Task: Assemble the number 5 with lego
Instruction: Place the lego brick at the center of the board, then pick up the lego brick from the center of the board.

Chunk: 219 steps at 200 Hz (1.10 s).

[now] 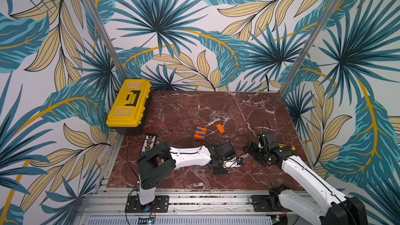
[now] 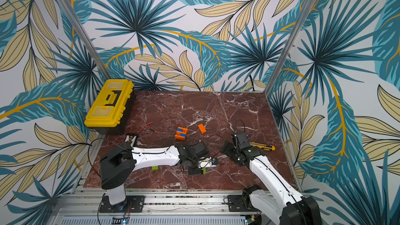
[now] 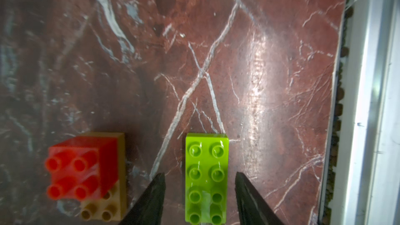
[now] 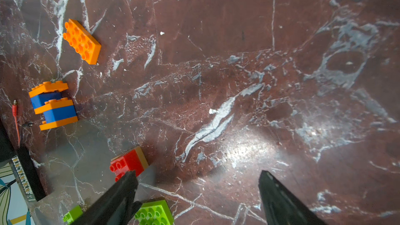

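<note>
Marble top (image 3: 259,61): I see my left gripper (image 3: 199,174) parted astride the green brick (image 3: 206,159), not touching it; right gripper (image 4: 197,173) spread wide.

Left arm (image 1: 188,155): forearm low and level, running toward the right, wrist bent down. Left gripper (image 3: 199,173): jaws parted, pointing downward. Right arm (image 1: 303,169): angled up and inward. Right gripper (image 4: 197,172): jaws wide apart.
</note>
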Each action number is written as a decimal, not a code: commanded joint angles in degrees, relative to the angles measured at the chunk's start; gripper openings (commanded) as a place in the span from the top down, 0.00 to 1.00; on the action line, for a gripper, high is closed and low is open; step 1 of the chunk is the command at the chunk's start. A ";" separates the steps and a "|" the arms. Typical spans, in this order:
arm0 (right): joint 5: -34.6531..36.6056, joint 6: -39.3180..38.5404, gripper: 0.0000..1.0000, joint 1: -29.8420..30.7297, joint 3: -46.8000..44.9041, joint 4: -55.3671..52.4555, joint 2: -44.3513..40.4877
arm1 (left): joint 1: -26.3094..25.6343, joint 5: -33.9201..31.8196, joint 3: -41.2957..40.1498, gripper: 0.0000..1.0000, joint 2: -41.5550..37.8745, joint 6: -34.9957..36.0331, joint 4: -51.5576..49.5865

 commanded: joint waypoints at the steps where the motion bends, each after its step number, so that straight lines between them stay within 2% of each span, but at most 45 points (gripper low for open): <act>1: -1.07 -1.11 0.10 -0.13 1.29 -2.36 0.55 | 0.01 0.43 -0.25 0.40 -4.34 -3.77 1.22; 16: -1.46 -1.05 0.10 0.04 1.49 -2.72 0.62 | 0.19 0.26 -3.83 0.40 -8.95 -7.34 5.87; 39: -1.90 -1.11 0.10 1.43 1.67 -2.64 1.91 | 2.78 -1.47 -12.91 0.40 -19.18 -16.68 19.59; 67: 0.54 -0.64 0.10 7.44 3.53 -2.74 5.01 | 7.84 -4.67 -23.69 0.34 -29.85 -29.66 31.69; 82: 2.63 0.19 0.10 11.73 4.84 -2.54 7.21 | 8.92 -12.02 -29.20 0.28 -33.99 -34.94 37.38; 113: 8.39 2.04 0.10 20.80 7.74 -3.57 11.03 | 12.97 -18.45 -36.58 0.16 -41.30 -49.40 39.36; 128: 9.76 2.91 0.09 23.17 8.04 -3.31 11.86 | 15.37 -18.17 -39.83 0.15 -43.49 -56.73 39.83; 157: 11.60 2.24 0.10 27.72 10.93 -3.46 14.10 | 20.63 -16.49 -41.10 0.13 -44.91 -70.57 29.67; 176: 11.45 2.18 0.09 32.00 12.94 -0.58 16.58 | 22.95 -14.71 -40.40 0.14 -44.65 -74.78 21.91; 219: 11.50 0.70 0.09 37.65 19.05 1.04 22.70 | 24.49 -16.22 -36.95 0.18 -49.01 -86.80 -8.00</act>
